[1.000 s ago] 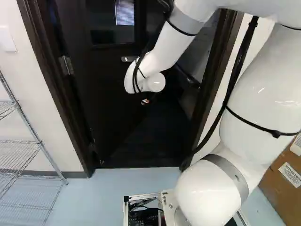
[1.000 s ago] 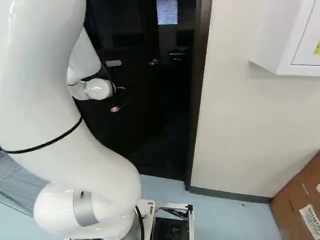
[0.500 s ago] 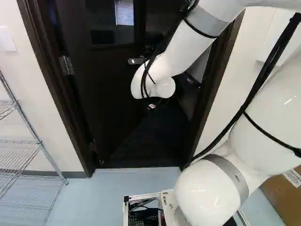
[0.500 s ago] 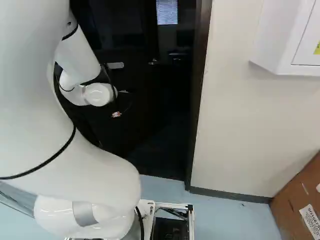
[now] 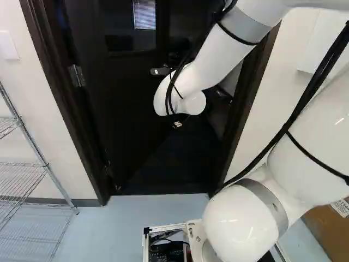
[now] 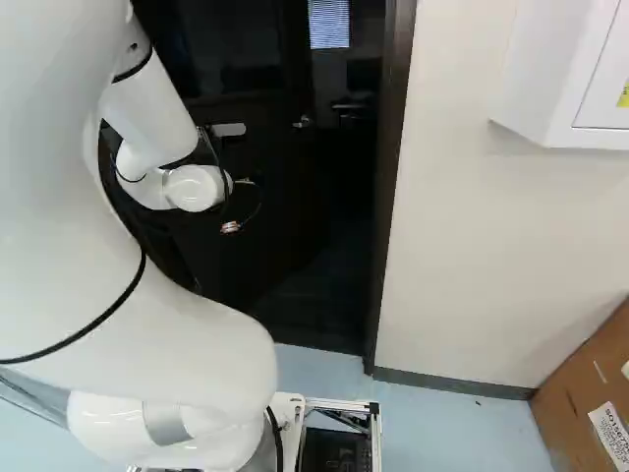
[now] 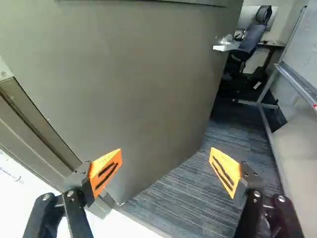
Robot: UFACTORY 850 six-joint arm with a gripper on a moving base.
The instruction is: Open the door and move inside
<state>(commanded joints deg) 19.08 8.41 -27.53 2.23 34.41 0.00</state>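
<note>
Since the door stands ajar ahead of your spread, empty jaws, hinge on the left, free edge right, you'll likely need to push it further inward before driving.

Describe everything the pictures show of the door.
The door is dark and smooth-looking, perhaps painted metal, with a window high up and a metallic-looking handle near its free edge. A hinge joins it to the frame at the left of the left base view. It stands partly open, angled inward over striped carpet. The open tool is not gripping it.
</note>
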